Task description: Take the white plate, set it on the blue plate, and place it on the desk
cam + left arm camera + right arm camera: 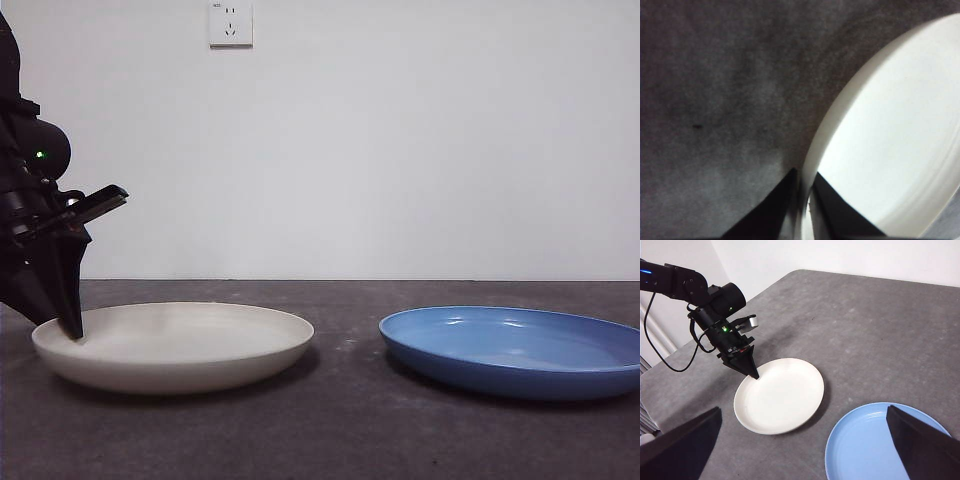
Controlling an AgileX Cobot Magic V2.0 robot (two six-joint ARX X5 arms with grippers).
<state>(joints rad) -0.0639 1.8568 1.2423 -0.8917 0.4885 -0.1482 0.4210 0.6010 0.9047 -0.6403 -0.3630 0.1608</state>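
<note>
The white plate (pixel 180 345) lies flat on the desk (pixel 340 430) at the left. My left gripper (pixel 72 325) comes down at its far left rim. The left wrist view shows the two black jaws (pixel 804 185) closed tight on the rim of the white plate (pixel 890 140), one jaw inside and one outside. The blue plate (pixel 515 350) rests on the desk to the right, apart from the white one. High above both plates, my right gripper (pixel 803 409) is open and holds nothing. From there I see the white plate (pixel 780 395), the blue plate (pixel 880 440) and the left gripper (pixel 754 374).
A wall socket (pixel 230 22) sits on the white wall behind. The left arm's cable (pixel 670 360) hangs in a loop from the arm. A strip of bare desk (pixel 345 345) separates the two plates.
</note>
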